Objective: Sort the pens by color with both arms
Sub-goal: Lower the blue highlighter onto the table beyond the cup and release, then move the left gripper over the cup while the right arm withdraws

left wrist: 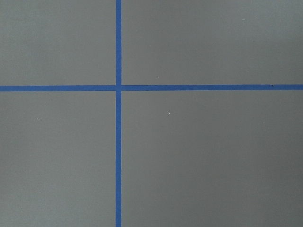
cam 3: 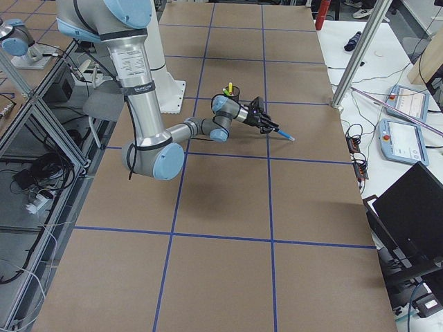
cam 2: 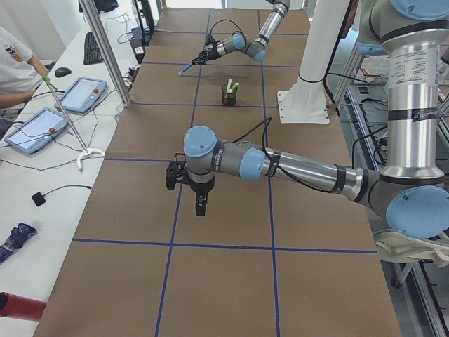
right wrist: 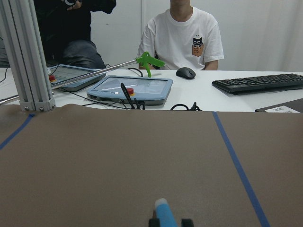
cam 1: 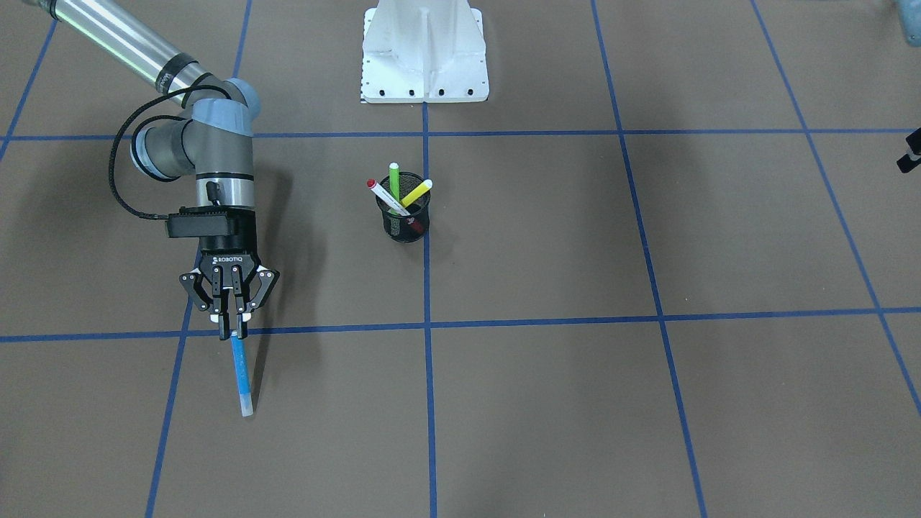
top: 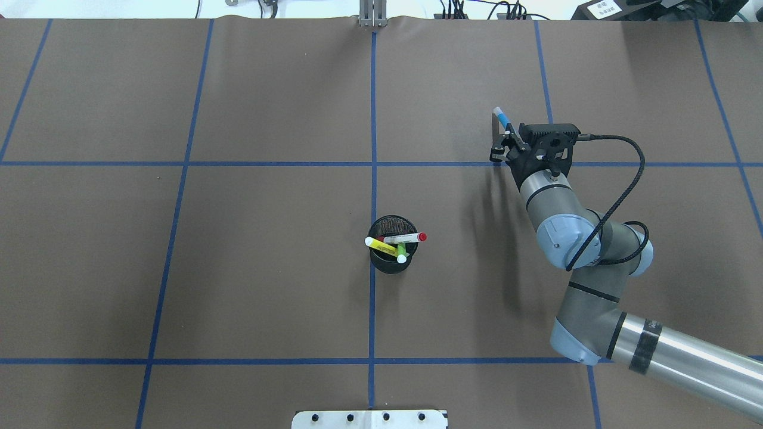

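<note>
My right gripper [cam 1: 232, 327] is shut on the blue pen [cam 1: 241, 378], which sticks out forward and slants down toward the brown table; I cannot tell if its tip touches. The gripper also shows in the overhead view [top: 506, 142] with the pen [top: 502, 117], and the pen end shows in the right wrist view [right wrist: 165, 215]. The black mesh cup [cam 1: 404, 216] stands mid-table and holds the light green pen [cam 1: 394, 180], the yellow pen [cam 1: 417, 192] and the white pen with red ends [cam 1: 385, 196]. My left gripper [cam 2: 200, 206] hangs above bare table far from the cup; I cannot tell if it is open or shut.
The white mounting base [cam 1: 424, 57] stands behind the cup. Blue tape lines [left wrist: 118, 88] grid the table. Beyond the far edge are an aluminium post [right wrist: 28, 56], a desk with tablets [right wrist: 130, 89] and a keyboard, and a seated person [right wrist: 182, 33].
</note>
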